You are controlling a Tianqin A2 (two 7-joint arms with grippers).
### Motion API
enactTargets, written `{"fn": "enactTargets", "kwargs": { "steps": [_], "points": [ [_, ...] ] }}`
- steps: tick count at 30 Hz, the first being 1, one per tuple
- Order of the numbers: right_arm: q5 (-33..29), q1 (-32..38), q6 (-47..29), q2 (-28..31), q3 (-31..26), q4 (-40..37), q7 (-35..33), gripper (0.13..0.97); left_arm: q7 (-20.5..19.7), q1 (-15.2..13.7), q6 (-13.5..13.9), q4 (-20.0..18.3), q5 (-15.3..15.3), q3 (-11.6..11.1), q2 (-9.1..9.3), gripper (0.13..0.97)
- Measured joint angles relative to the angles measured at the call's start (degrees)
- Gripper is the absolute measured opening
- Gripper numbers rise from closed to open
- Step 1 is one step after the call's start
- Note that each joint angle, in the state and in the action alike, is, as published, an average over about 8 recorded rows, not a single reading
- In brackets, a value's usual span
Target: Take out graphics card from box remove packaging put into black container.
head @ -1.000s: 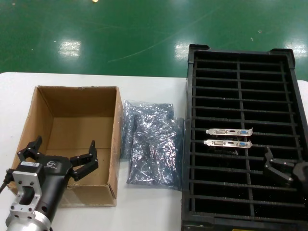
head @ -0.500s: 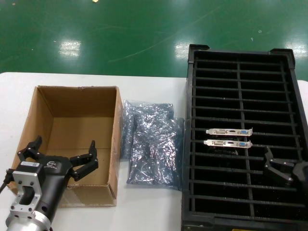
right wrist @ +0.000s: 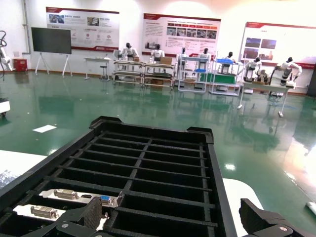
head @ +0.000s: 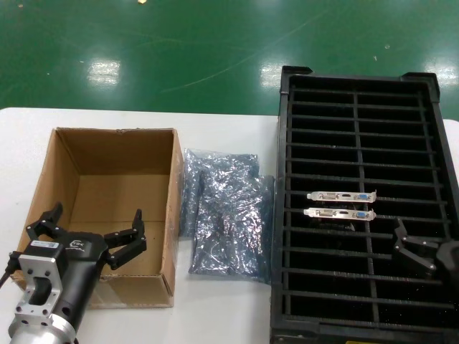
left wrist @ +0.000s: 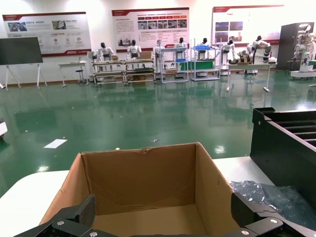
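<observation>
The brown cardboard box [head: 115,152] stands at the table's left, and its inside shows only bare cardboard. My left gripper [head: 93,221] hovers open over the box's near end, holding nothing; in the left wrist view the left gripper [left wrist: 165,217] spans the box [left wrist: 143,182]. Empty silver packaging bags [head: 224,215] lie between the box and the black container [head: 356,143]. Two graphics cards [head: 343,196] [head: 338,213] stand in neighbouring slots, silver brackets up. My right gripper [head: 414,247] hangs open over the container's near right part, just nearer than the cards [right wrist: 79,195].
The table's white top [head: 222,308] shows in front of the bags and box. Green floor [head: 179,50] lies beyond the far table edge. The bags [left wrist: 271,195] lie right beside the box's wall, against the container's side [left wrist: 284,148].
</observation>
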Motion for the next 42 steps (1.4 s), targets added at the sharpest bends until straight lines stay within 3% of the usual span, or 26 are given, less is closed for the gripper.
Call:
{"fn": "enactTargets", "kwargs": {
  "steps": [42],
  "points": [
    [0.0, 0.0, 0.0, 0.0, 0.0, 0.0, 0.0, 0.966, 0.0, 0.0, 0.0, 0.0, 0.0, 0.0, 0.0, 0.966]
  ]
}}
